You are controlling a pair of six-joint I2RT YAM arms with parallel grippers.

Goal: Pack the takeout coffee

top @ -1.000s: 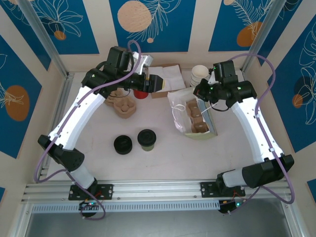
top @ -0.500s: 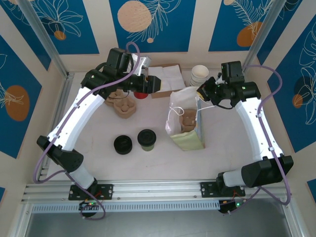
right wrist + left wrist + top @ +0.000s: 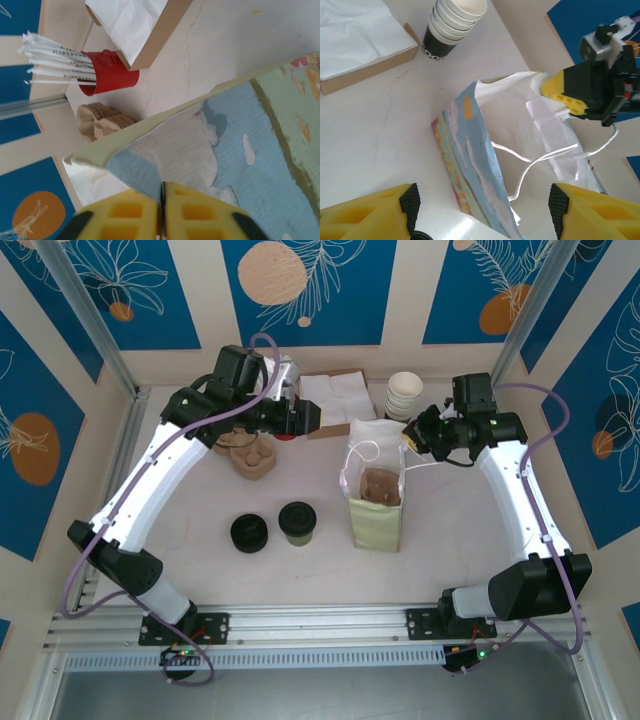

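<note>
Left claw (image 3: 312,418): released; its 2 yellow fingers (image 3: 370,212) stand wide apart with nothing between them, above the far part of the table (image 3: 200,530).
Right claw (image 3: 408,435): clenched on the top rim of the paper bag (image 3: 376,515); in the right wrist view its 2 fingers (image 3: 125,212) meet on the bag's edge.
Paper bag: upright and open at the top, printed blue and green outside, white inside. It hangs from the right claw on that claw's left and stands to the right of the left claw.
Cord handle (image 3: 540,160): white, looped loose across the bag's mouth, just below the right claw in the left wrist view.
Pulp cup carrier (image 3: 380,485): brown, lying inside the bag.
Takeout coffee (image 3: 297,522): black domed lid, olive-green sides. It stands upright on the table, well apart from both claws and nearer the arm bases than the left claw, between the black lid piece (image 3: 249,533) and the bag.
Black lid piece: just beside the coffee, on its left.
Stacked pulp carriers (image 3: 250,455): near the left claw, on its left.
Red straw holder (image 3: 107,72): holds white wrapped straws; next to the napkin box (image 3: 335,400).
Napkin box: cardboard, with white napkins; just right of the left claw.
White paper cups (image 3: 405,392): nested stack with a dark band, just beyond the right claw.
</note>
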